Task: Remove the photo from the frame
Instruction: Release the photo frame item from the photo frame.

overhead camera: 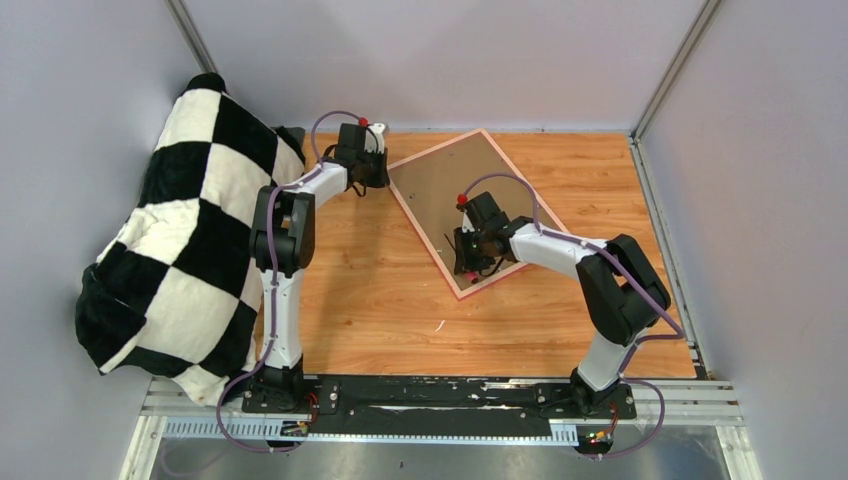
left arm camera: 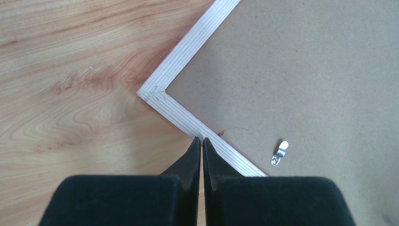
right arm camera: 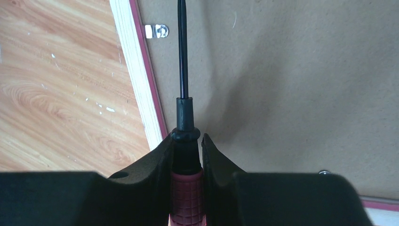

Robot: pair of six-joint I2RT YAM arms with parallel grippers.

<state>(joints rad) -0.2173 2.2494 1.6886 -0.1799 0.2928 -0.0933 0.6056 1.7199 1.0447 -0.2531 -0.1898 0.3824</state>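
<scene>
Lying face down on bench [left arm camera: 70, 94], frame [left arm camera: 189, 47] shows brown backing board [left arm camera: 301, 70]; photo hidden under it. Right end effector [right arm camera: 187, 139] pinches screwdriver [right arm camera: 181, 56], tip near clip [right arm camera: 156, 31]. Left end effector [left arm camera: 201, 141] closed tight, empty, tips at frame edge. Risk: tip slips off clip, scratches board; frame slides. Count: one frame, one board, one screwdriver, three clips seen, maybe more.

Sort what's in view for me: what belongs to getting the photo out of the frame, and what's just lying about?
Job:
frame, face down
backing board
clips
screwdriver, held in right gripper
left gripper, shut, at the frame's rim
photo: not visible

Lying about:
checkered blanket, at the left
</scene>
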